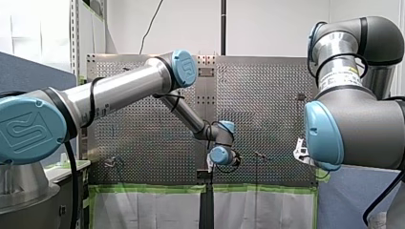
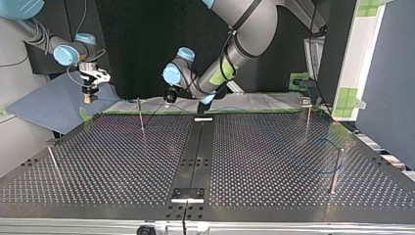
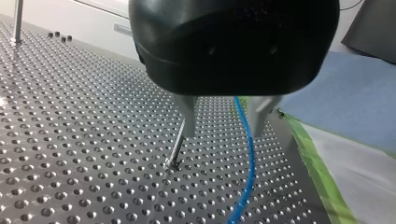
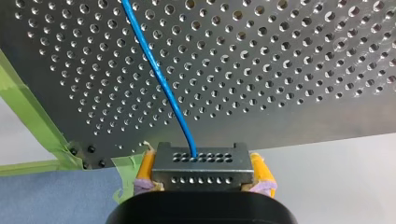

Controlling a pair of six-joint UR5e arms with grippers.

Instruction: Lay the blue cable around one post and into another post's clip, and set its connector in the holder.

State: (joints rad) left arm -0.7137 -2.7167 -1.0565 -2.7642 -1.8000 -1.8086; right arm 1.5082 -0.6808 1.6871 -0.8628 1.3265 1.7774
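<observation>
The blue cable (image 4: 161,79) runs over the perforated table and ends in a dark connector block (image 4: 200,161). My right gripper (image 4: 201,179) is shut on that block with its yellow pads, off the table's taped corner; in the top view it hangs at the far left (image 2: 89,92). My left gripper (image 3: 224,126) hovers low over the table with its metal fingers (image 3: 189,116) apart. The cable (image 3: 251,154) passes loosely between them, nearer one finger. A thin post (image 3: 176,149) stands just ahead of the other finger. In the top view this gripper (image 2: 170,96) is near the post (image 2: 141,115).
More thin posts stand at the top view's left (image 2: 54,164) and right (image 2: 308,117), (image 2: 335,171). A black plate (image 2: 187,193) sits on the table's centre strip near its front edge. Green tape (image 3: 317,168) lines the table edge beside a blue-grey mat (image 2: 54,105).
</observation>
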